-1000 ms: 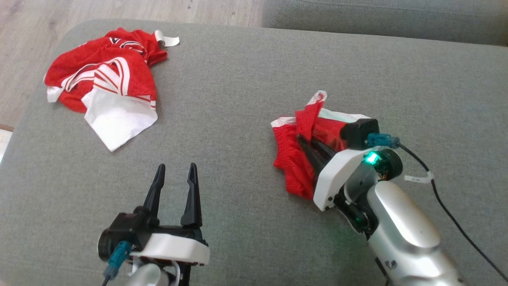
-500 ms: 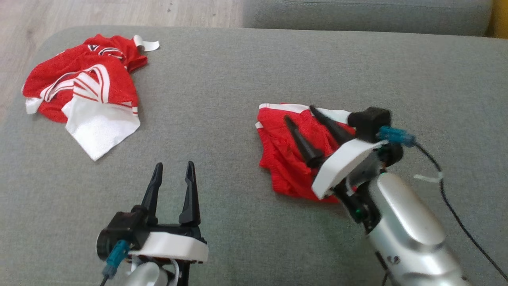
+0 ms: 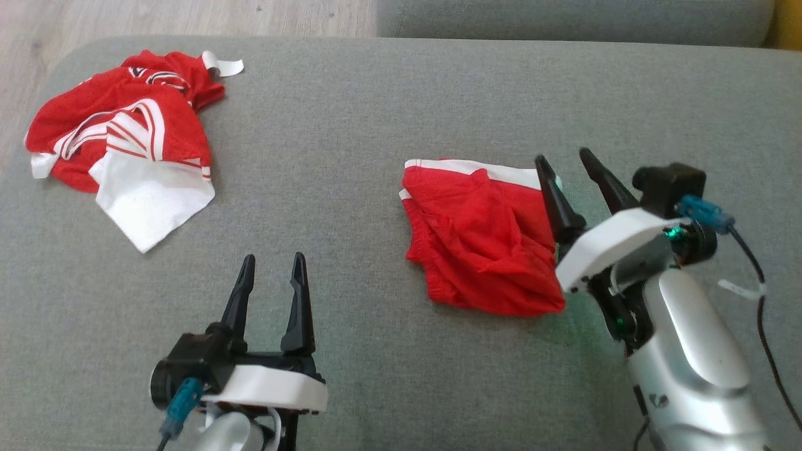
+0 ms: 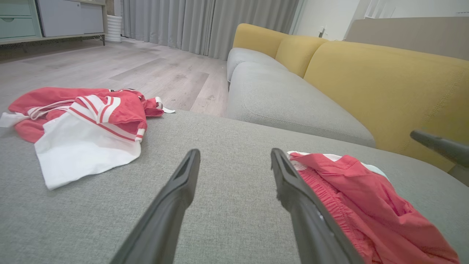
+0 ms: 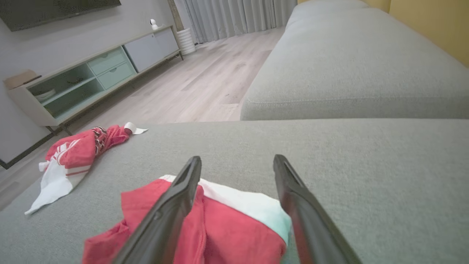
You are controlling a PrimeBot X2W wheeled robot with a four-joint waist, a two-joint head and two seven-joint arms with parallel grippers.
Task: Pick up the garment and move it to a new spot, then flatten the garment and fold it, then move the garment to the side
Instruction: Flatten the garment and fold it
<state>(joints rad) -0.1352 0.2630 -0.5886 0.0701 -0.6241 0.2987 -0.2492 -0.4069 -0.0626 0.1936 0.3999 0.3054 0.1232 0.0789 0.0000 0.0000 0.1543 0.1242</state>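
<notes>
**Red shorts lie loose on the cushion, both grippers open and empty**

Far left, head view: crumpled red-and-white jersey [image 3: 119, 144] near the back left corner of the grey cushion [image 3: 351, 113]. A white panel is spread out toward the front and a white tag sticks out at its back edge. It is well apart from everything else. Wood floor [image 3: 188, 15] shows beyond that corner.

Lower left: left gripper [image 3: 274, 257], fingers spread and pointing away from the robot, nothing between them. It sits over bare cushion, between the jersey and the shorts, touching neither. In the left wrist view the shorts are just past its right finger, with a gap of grey fabric around the fingertips.

Right of centre: red shorts [image 3: 482, 244], the task garment, resting on the cushion. They are wrinkled and roughly bunched into a block, not spread flat. A white band runs along the far edge and a bit of white shows at the left edge.

Right: right gripper [image 3: 562, 155], fingers wide apart and pointing away, gripping nothing. Its fingers are at the right edge of the shorts. In the right wrist view the left finger crosses over the red cloth and the white band lies between the two fingers. Cannot tell whether a finger touches the cloth.

Far right: a black cable [image 3: 761, 300] hangs from the right wrist.
</notes>
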